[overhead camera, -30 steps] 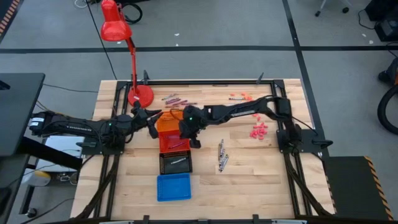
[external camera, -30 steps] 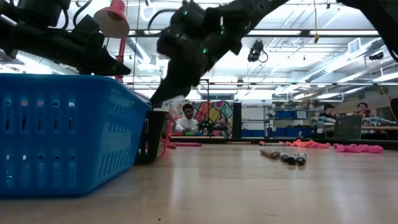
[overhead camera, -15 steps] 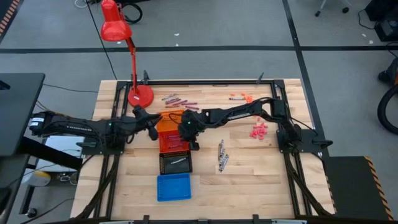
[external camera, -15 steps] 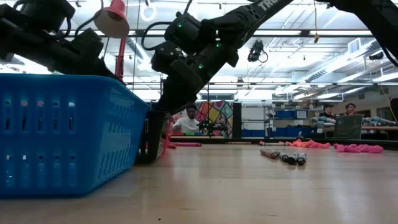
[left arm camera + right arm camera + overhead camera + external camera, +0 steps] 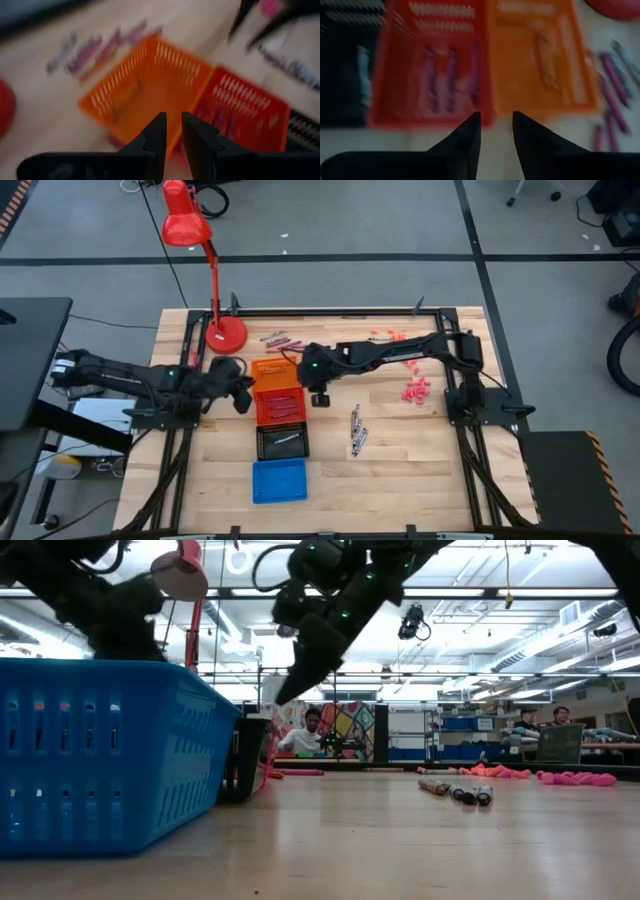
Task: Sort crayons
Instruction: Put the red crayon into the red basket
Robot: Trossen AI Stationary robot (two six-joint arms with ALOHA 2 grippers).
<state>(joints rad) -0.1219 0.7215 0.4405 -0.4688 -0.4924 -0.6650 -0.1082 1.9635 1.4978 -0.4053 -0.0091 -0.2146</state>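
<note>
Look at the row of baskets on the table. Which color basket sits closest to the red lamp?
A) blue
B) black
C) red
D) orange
D, because in the high view the orange basket is at the end of the row nearest the red lamp, with the red basket, the black basket and then the blue basket lined up farther away.

4 trays (image 5: 279,405) in row mid-table, crayons (image 5: 285,339) behind.

No text or label can be read.
</note>
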